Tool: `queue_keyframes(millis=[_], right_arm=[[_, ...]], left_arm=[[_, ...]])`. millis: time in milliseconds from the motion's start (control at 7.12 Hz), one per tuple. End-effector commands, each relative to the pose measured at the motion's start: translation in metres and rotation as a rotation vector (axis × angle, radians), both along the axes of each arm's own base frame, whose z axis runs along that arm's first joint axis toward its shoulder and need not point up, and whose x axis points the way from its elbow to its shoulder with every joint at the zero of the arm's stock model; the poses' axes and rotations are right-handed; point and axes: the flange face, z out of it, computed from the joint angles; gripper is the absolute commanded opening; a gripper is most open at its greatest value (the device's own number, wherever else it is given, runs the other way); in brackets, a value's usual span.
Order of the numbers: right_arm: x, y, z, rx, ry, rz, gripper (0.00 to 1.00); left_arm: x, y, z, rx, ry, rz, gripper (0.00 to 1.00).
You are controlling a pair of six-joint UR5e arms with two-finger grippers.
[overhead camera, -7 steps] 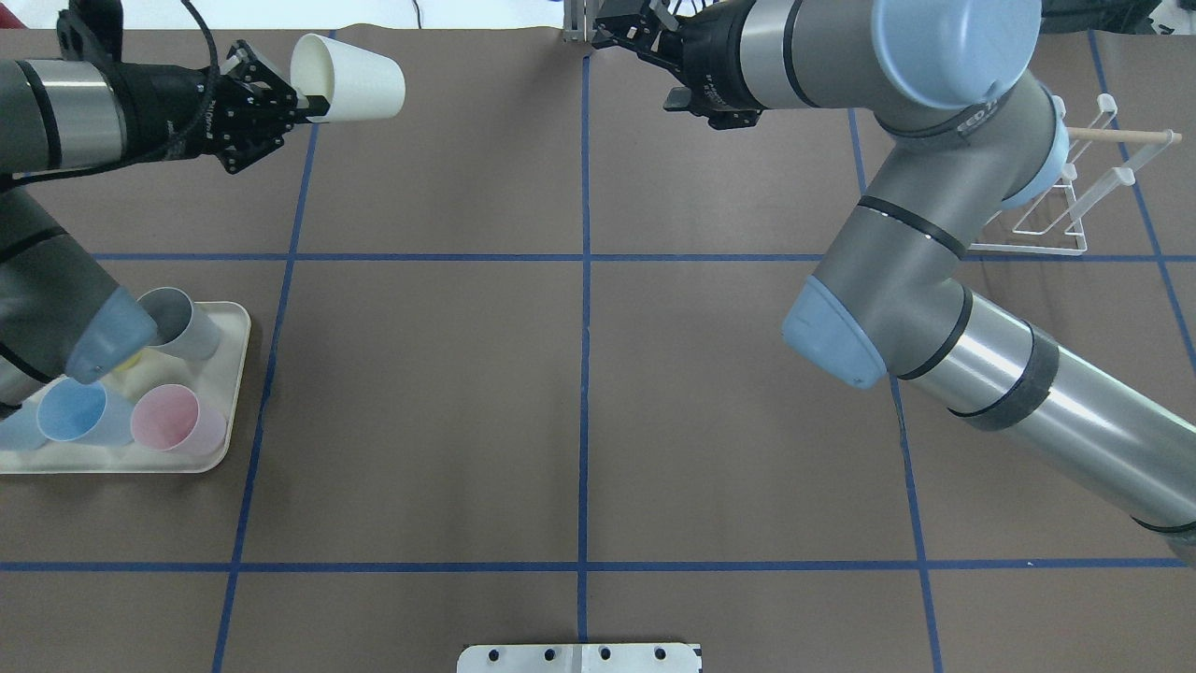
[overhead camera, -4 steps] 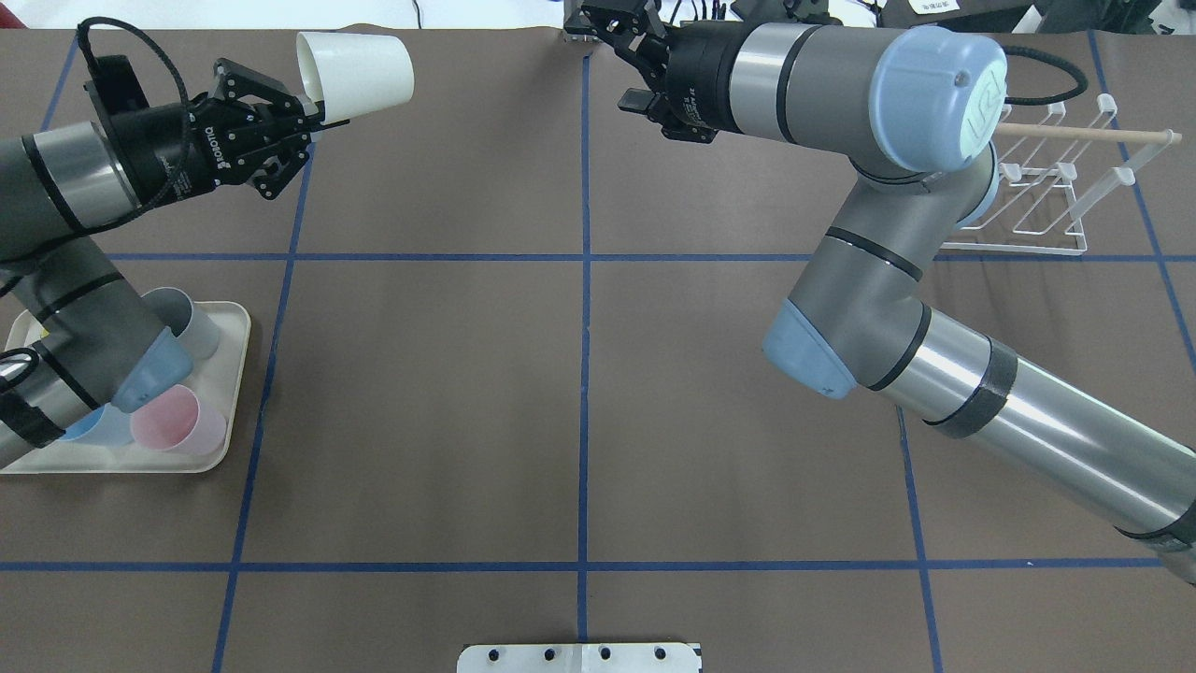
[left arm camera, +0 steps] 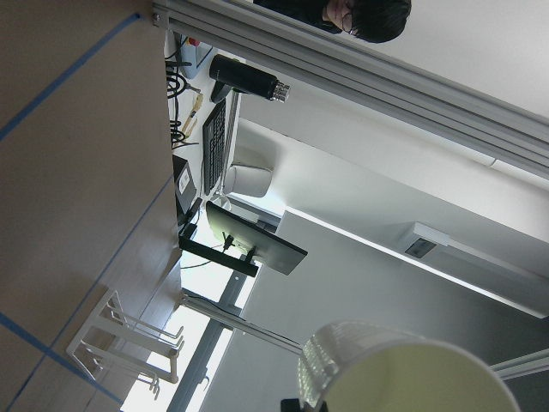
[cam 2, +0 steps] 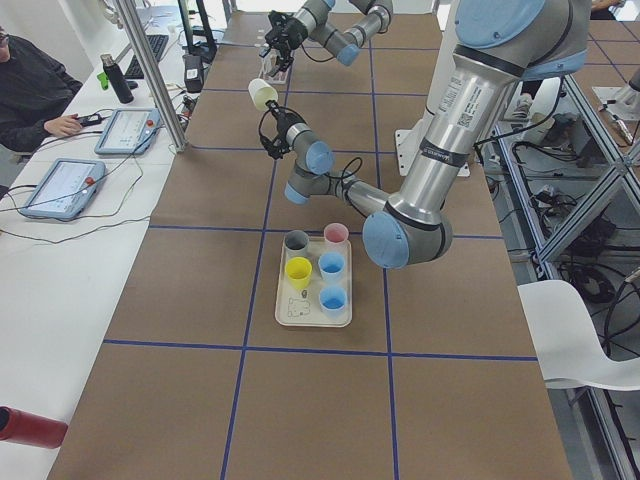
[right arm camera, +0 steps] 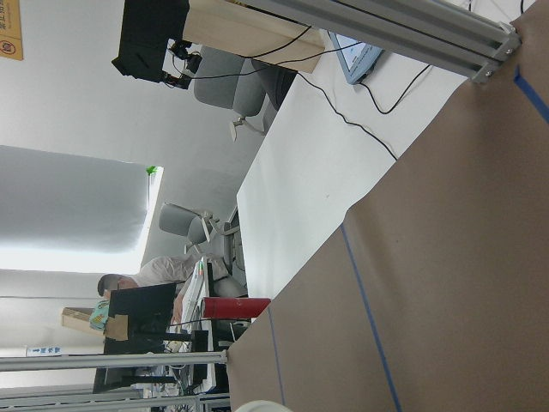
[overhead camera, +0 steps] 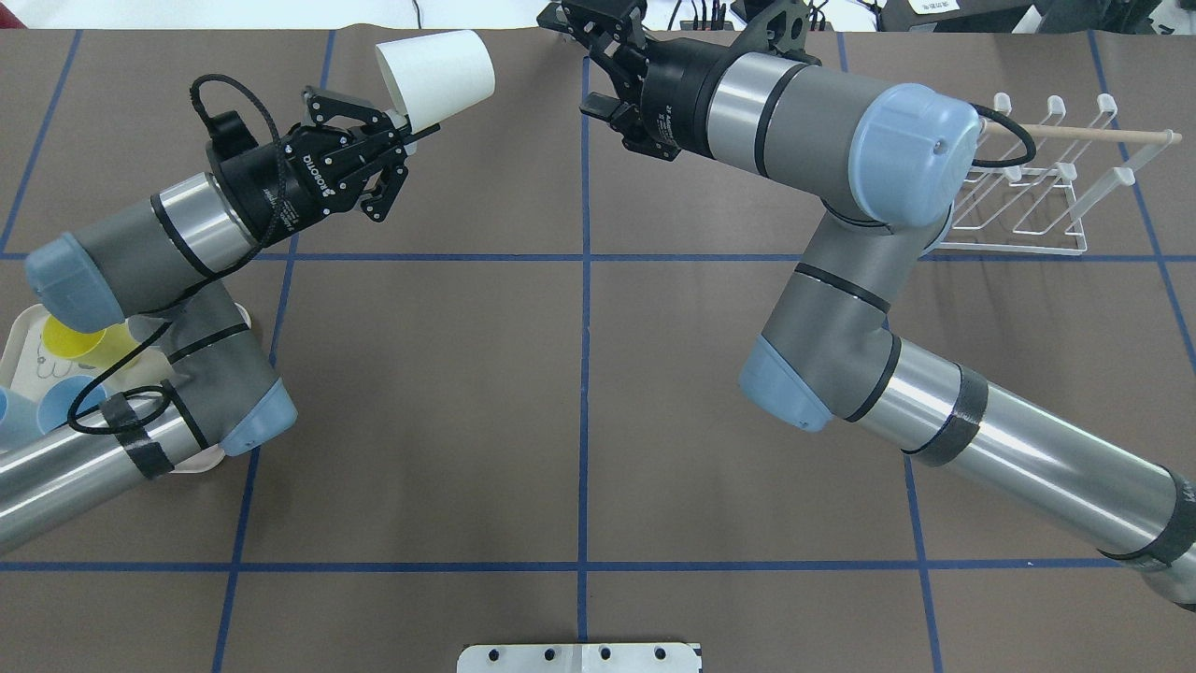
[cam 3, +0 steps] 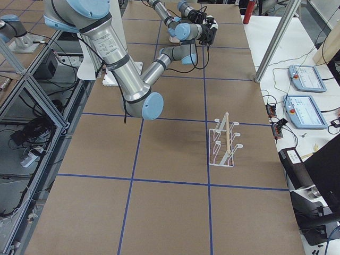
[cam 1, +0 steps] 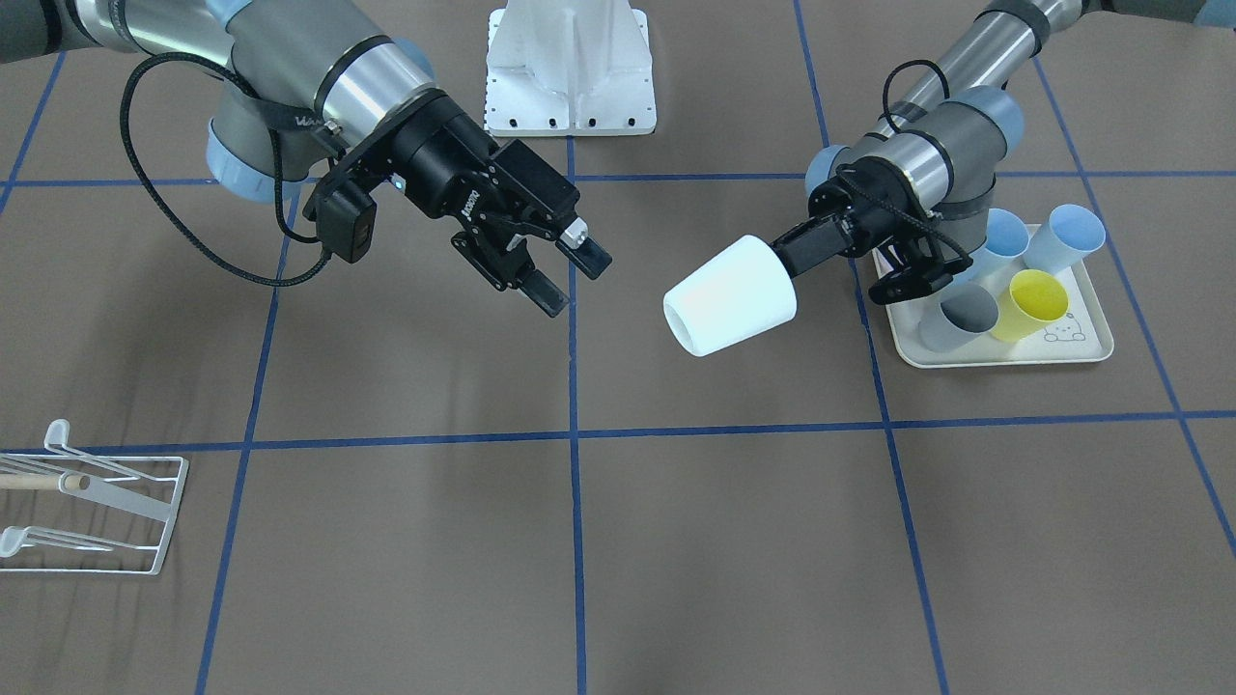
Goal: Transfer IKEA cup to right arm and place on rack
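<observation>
A white IKEA cup [cam 1: 731, 294] hangs in the air over the far middle of the table, lying on its side with its base towards the right arm. My left gripper [cam 1: 806, 253] is shut on its rim. The cup also shows in the overhead view [overhead camera: 436, 65], with the left gripper [overhead camera: 404, 131] behind it, and at the bottom of the left wrist view [left arm camera: 403, 371]. My right gripper [cam 1: 570, 277] is open and empty, a short gap from the cup's base, and it shows at the top of the overhead view [overhead camera: 603, 23]. The white wire rack [overhead camera: 1037, 192] with its wooden dowel stands at the far right, empty.
A cream tray [cam 1: 1004, 359] holds a grey cup [cam 1: 956, 317], a yellow cup [cam 1: 1031, 301] and blue cups beside the left arm's base. The rack also shows in the front view [cam 1: 106, 521]. A white mounting plate [overhead camera: 579, 657] sits at the near edge.
The left arm has swung the white cup right, towards the table's middle. The right arm's gripper has moved left towards the cup. Both grips are unchanged.
</observation>
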Motion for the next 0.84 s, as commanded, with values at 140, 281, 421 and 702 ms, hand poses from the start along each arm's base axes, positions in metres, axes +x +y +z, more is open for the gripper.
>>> queue_keyframes(millis=[140,281,421,702], right_arm=[[-0.002,0.002,-0.001,-0.020,-0.026,0.001,1.00],[-0.001,0.001,-0.001,-0.022,-0.027,0.004,1.00],[-0.002,0.002,-0.001,-0.024,-0.029,0.008,1.00],[-0.003,0.004,-0.003,-0.035,-0.044,0.000,1.00]], left_arm=[[0.017,0.002,-0.035,-0.048,0.125,0.008,0.00],[0.030,0.011,-0.041,-0.063,0.150,0.007,0.00],[0.047,0.021,-0.046,-0.083,0.169,0.011,0.00],[0.055,0.021,-0.051,-0.085,0.176,0.011,0.00]])
